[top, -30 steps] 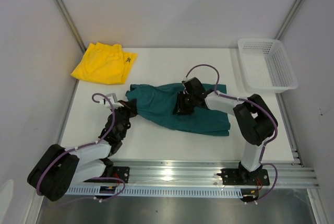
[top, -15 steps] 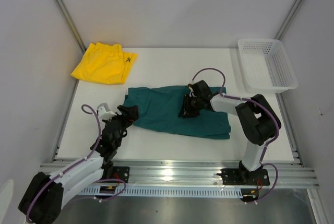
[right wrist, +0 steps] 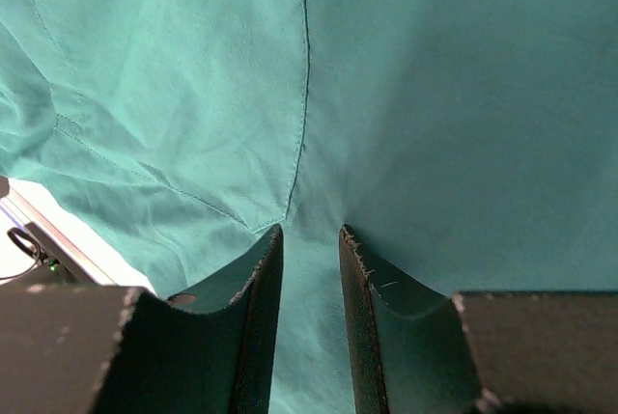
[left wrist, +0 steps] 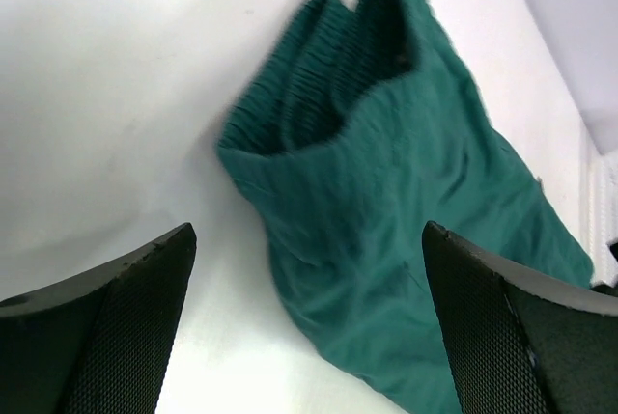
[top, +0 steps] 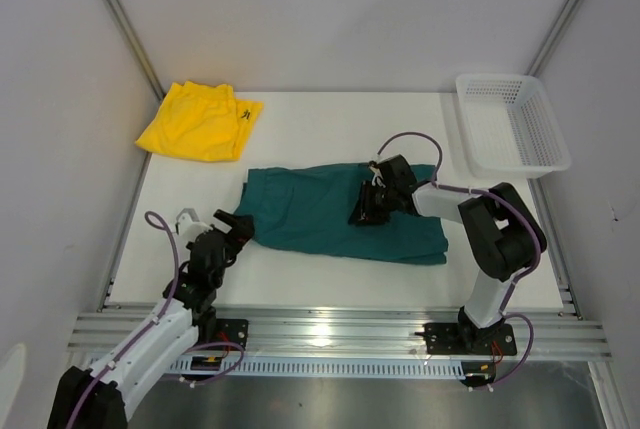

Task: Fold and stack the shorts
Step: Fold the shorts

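**Left pincer spread wide, right pincer pressing on the teal pair**

My left pincer (left wrist: 307, 240) stood spread wide and held nothing. It sat low, just short of the ribbed waistband end of the dark teal-green fabric shorts (left wrist: 386, 192). That end humped up a little and gaped instead of lying flat. My right pincer (right wrist: 309, 233) was down on the same pair, right of its middle, with the fingers part open and the cloth lying smooth between them.

The pair lay spread out across the middle of the white table (top: 330, 129). I judged the fold was best made by taking both layers of the waistband edge, low and square, and carrying it over with the hems matched while my right side kept the cloth from sliding.

The bright yellow fabric shorts (top: 200, 121) lay bundled in the far left corner, well apart, so nothing was stacked yet. The white plastic mesh basket (top: 520, 170) sat at the far right.
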